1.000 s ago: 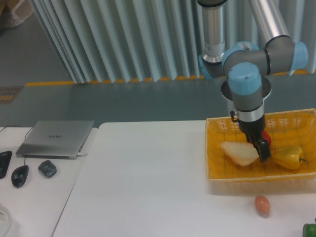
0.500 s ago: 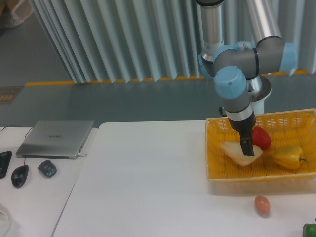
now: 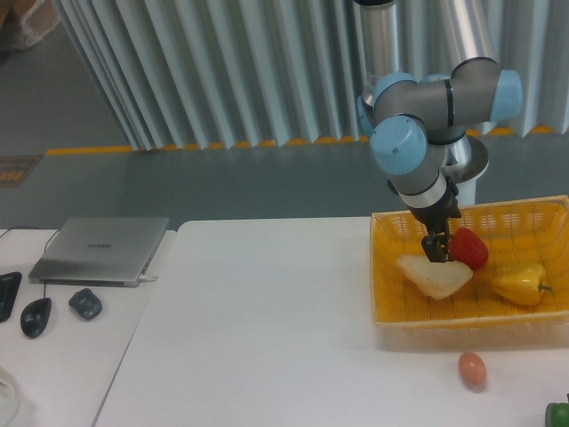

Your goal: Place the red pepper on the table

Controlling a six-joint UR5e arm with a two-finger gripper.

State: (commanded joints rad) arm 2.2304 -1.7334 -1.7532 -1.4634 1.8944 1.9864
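Currently the table (image 3: 267, 338) is the biggest thing in frame, white top with rounded corners, and everything below is placed relative to the basket. Arm (image 3: 427, 107) comes down from above the basket's back-left corner, wrist angled toward its interior. Orange-yellow mesh basket (image 3: 391, 307) sits on the table's right side. Laptop (image 3: 100, 249), closed, lies well to the basket's left, on a separate surface; a mouse (image 3: 36, 316) and a small dark object (image 3: 85, 303) sit in front of it. Inside the basket: pale bread-like wedge (image 3: 434, 276) at the left, yellow pepper (image 3: 520, 283) at the right, red pepper (image 3: 468, 248) between them and further back, just beside the wedge's upper edge. Gripper (image 3: 436, 251) hangs right at the red pepper's left side; the dark fingers touch or nearly touch it, but whether they are spread or clamped, I cannot tell. Red pepper is inside the basket, not on the table. Small orange-red egg shape (image 3: 472, 369) lies on the table just in front of the basket.
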